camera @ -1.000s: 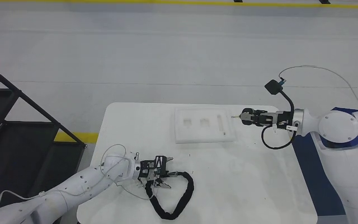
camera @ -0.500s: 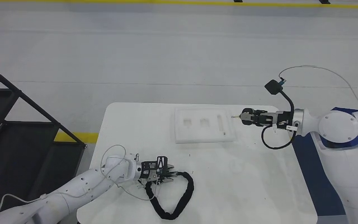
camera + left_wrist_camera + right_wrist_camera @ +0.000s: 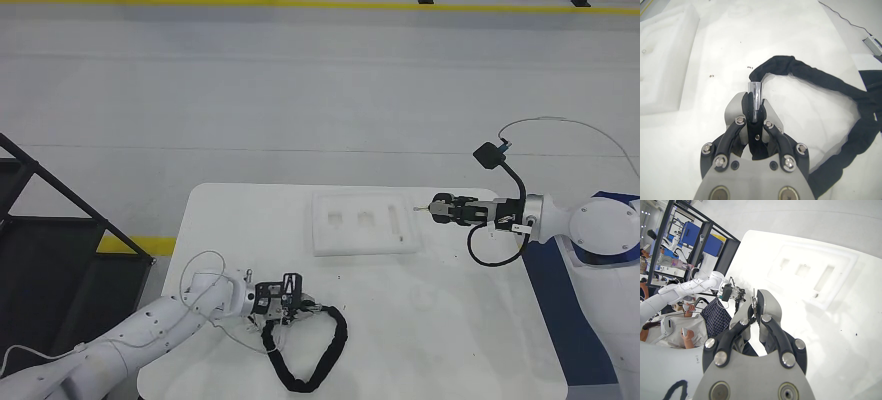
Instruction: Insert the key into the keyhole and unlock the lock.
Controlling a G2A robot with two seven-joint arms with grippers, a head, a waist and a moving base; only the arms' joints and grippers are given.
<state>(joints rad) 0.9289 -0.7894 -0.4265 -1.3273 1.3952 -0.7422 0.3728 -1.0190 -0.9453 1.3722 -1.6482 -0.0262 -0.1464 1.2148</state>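
Firmly, the left hand was shut on the chrome end of the lock, whose black-sleeved chain looped to the right on the near left of the table. At the far right, the right hand pinched the key just beside the white foam tray.

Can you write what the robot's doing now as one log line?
left tool: shut on lock | right tool: shut on key, beside tray | key and lock: apart, not inserted
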